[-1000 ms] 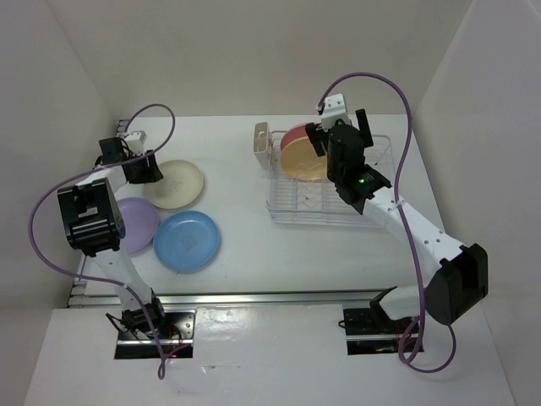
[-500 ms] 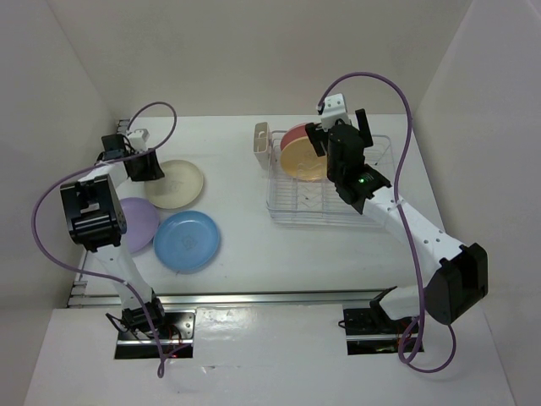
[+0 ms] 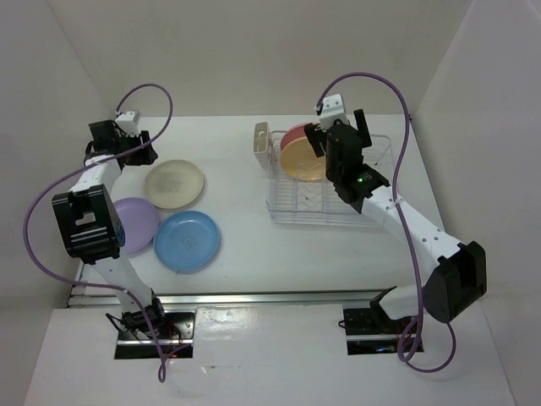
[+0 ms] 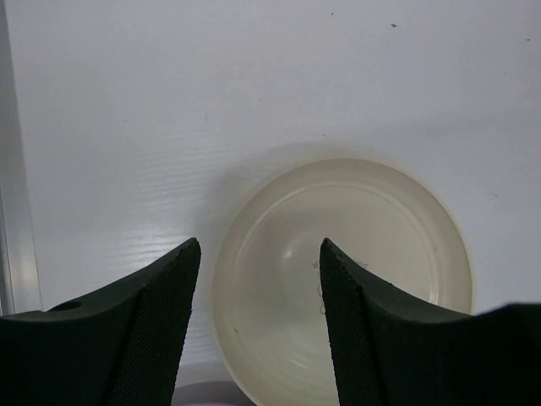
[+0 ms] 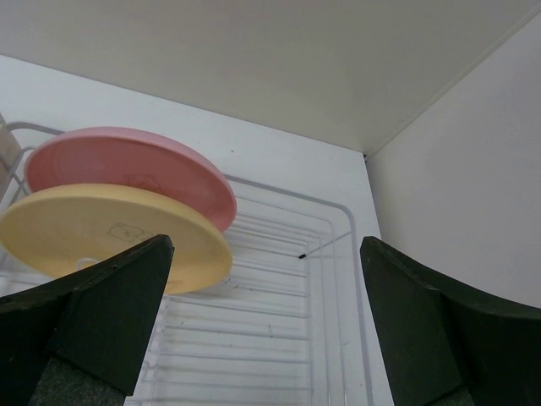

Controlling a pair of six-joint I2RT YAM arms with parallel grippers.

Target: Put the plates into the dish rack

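The wire dish rack stands at the back right with the pink plate and the orange-yellow plate on edge in it; both also show in the right wrist view, pink and orange-yellow. The cream plate, lavender plate and blue plate lie flat on the table at the left. My left gripper is open, raised beside the cream plate's far left edge. My right gripper is open and empty above the rack.
A beige cutlery holder hangs on the rack's left end. White walls close in the back and both sides. A metal rail runs along the table's near edge.
My left gripper has drawn back and left, away from the cream plate toward the back left wall. The right arm and the plates have not moved.
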